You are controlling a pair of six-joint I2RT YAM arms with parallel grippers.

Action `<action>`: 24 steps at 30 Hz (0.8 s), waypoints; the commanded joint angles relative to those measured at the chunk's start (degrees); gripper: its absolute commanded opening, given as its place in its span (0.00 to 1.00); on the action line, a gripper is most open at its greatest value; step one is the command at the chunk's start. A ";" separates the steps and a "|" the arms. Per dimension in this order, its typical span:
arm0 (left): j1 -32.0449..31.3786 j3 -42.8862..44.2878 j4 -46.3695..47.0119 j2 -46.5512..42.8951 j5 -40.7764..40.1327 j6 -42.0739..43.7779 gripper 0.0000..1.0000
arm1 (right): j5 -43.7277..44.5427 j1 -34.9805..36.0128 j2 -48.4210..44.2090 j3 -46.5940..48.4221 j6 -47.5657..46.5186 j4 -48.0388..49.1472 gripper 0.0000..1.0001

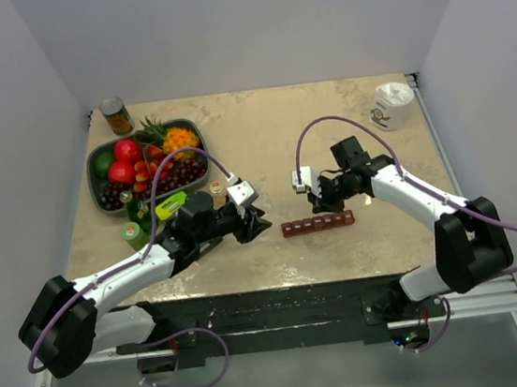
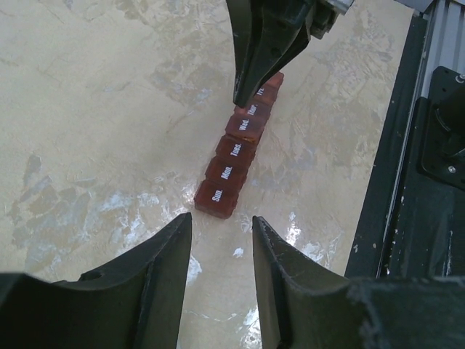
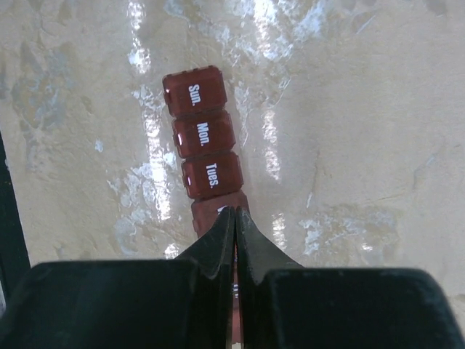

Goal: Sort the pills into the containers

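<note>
Two black fingers point(image 3: 218, 243) of our right gripper point(image 3: 234, 212) are squeezed tight together. Their tips are above the pill strip point(image 3: 203, 134), just past the "Tues." box. We cannot tell if they pinch a lid edge. Our left gripper point(image 2: 221, 220) is partly open and holds nothing, just beside the "Sun." end. The strip lies flat on the table point(image 1: 261, 136), near the front edge. Every lid we can see looks closed. If we pull up too hard, the light strip may lift or slide. If our left gripper bumps it, the strip may skid away.
</note>
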 commanded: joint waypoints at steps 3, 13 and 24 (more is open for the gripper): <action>-0.17 -0.70 3.10 -1.67 -0.88 -1.33 0.43 | 5.54 1.06 8.07 -0.10 -1.07 -2.59 0.01; -0.26 -1.05 2.75 -2.37 -0.97 -1.59 0.43 | 9.34 3.26 13.98 2.09 2.36 -1.44 0.01; -0.17 -0.96 0.46 -4.83 -2.55 -0.45 0.47 | 0.98 2.30 1.24 6.40 -1.95 -10.85 0.05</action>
